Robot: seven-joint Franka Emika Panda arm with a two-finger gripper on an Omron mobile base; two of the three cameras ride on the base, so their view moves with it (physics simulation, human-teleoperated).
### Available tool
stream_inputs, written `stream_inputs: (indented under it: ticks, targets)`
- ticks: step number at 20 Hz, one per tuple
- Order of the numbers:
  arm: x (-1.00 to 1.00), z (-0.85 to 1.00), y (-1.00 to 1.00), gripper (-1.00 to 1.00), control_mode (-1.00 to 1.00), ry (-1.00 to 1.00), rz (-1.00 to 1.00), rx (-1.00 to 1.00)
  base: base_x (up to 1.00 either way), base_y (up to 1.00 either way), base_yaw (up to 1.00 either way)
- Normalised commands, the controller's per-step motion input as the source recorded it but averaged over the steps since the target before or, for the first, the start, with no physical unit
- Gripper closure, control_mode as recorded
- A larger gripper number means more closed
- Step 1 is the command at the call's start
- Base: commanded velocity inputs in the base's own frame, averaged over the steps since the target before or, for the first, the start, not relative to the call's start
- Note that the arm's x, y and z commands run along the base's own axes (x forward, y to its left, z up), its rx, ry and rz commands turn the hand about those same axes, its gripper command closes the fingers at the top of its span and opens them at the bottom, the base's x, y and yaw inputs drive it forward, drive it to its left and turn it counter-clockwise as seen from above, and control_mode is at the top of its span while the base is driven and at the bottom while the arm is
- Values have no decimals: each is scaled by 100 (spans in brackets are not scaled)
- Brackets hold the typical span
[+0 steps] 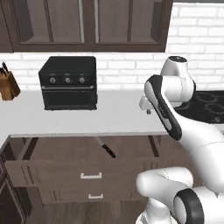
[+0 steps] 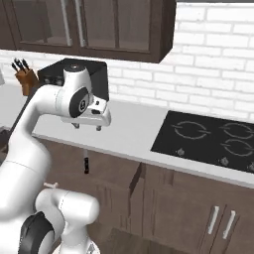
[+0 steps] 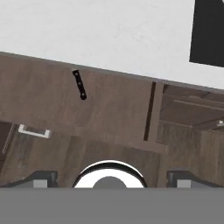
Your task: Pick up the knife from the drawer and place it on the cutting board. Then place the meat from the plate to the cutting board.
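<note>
The knife (image 1: pixel 105 147) lies in the open drawer (image 1: pixel 57 151), its black handle toward the drawer front and its blade toward the counter edge. In the hand view its black handle (image 3: pixel 79 85) shows up and left of centre, on the drawer (image 3: pixel 48 105) floor. From the right it appears as the knife (image 2: pixel 86 162) in the drawer (image 2: pixel 111 171). My gripper (image 1: pixel 146 109) hangs open and empty well above the drawer, by the counter edge. Its spread fingers (image 2: pixel 98 127) point down, with the gripper (image 2: pixel 86 127) above the knife. The cutting board, plate and meat are out of view.
A black toaster oven (image 1: pixel 68 83) stands on the white counter (image 1: pixel 113 118), with a wooden knife block (image 1: pixel 8 85) at far left. A black cooktop (image 2: pixel 208 136) lies to the right. Dark cabinets hang above, and smaller drawer fronts (image 1: pixel 94 194) sit below.
</note>
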Motion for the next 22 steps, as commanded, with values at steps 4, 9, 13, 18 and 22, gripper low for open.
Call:
stream_inputs:
  ticks: [4,9,13,18,22]
  targets:
    - [0,0,0,-100,100,0,0,0,-25,-43,61]
    - [0,0,0,-100,100,0,0,0,0,-68,58]
    - [0,0,0,-100,100,0,0,0,0,-85,44]
    - [0,0,0,-100,100,0,0,0,14,-89,26]
    - [0,0,0,-100,100,0,0,0,56,-58,19]
